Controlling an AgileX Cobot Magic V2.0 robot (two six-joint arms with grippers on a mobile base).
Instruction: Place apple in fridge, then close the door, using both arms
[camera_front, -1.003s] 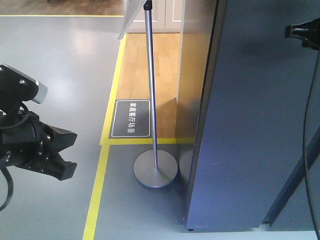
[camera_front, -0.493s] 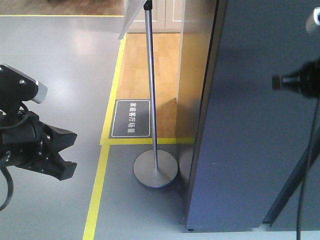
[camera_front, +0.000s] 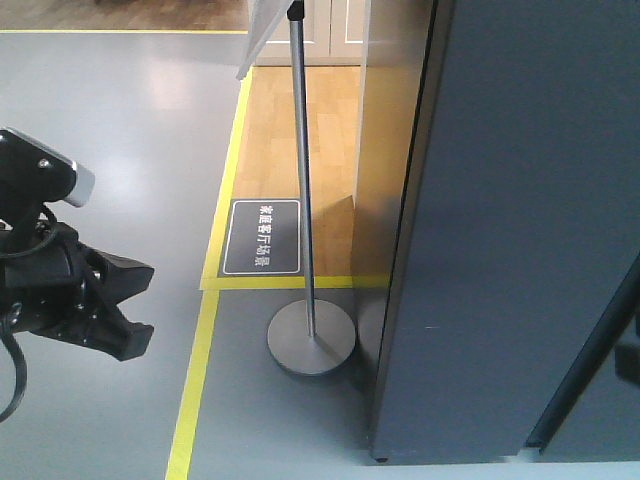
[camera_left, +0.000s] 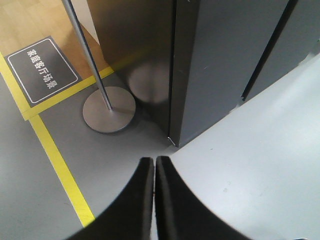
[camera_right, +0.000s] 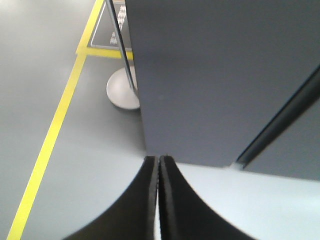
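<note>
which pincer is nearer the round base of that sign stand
Left. The left pincer hangs shut close beside the base; the right pincer, also shut, sits farther off, before the fridge.

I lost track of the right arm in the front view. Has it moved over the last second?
Yes. Against the fridge's dark face, it went from the upper right edge down and out of frame; only a dark bit shows at the lower right edge now.

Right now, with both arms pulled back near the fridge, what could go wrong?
1. The fridge shows only its dark grey outside; no white lining shows, so the door looks closed, but one seam cannot be judged.
2. The sign stand is beside the fridge; a swinging left gripper might knock it.
3. The right gripper hangs close to the fridge wall and could scrape it.
</note>
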